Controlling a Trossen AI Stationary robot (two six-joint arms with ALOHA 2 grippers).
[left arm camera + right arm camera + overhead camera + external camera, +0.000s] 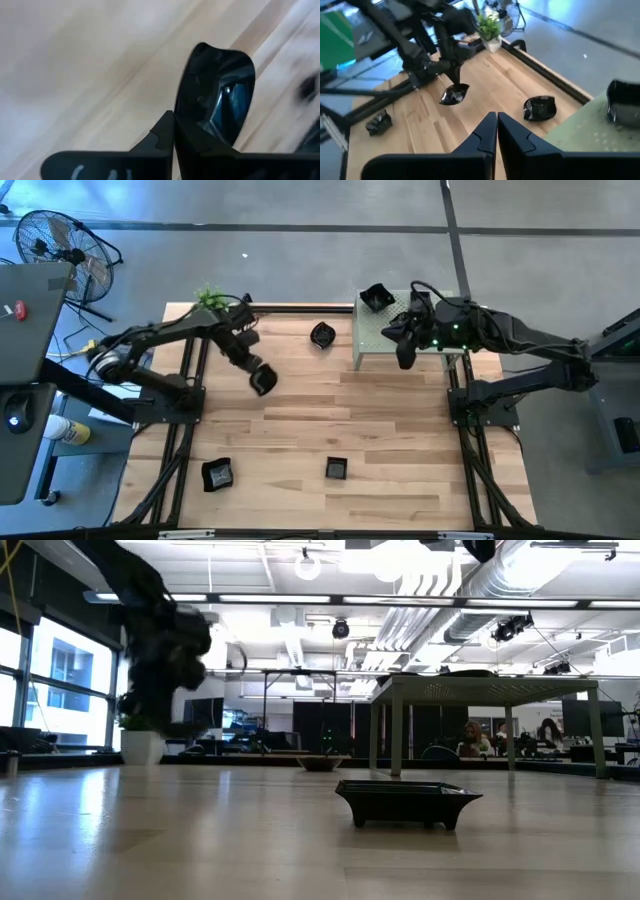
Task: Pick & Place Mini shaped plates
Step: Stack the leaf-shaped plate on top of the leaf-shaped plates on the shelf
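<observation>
No writing is readable. The left gripper (259,378) is clamped on a plate (263,380), held above the worktop's (300,430) left-centre. The right gripper (405,357), fingers together, hangs over the green stand (370,338) at the far edge. Other plates: two on the stand (376,298), one beside it (322,335), two near the front edge (217,474) (336,469).

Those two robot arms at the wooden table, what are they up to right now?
The left gripper is shut on a black mini plate, held above the table. The right gripper is shut and empty, over the pale green stand, which carries two plates. Three more plates lie on the table: one beside the stand, two along the near edge.
</observation>
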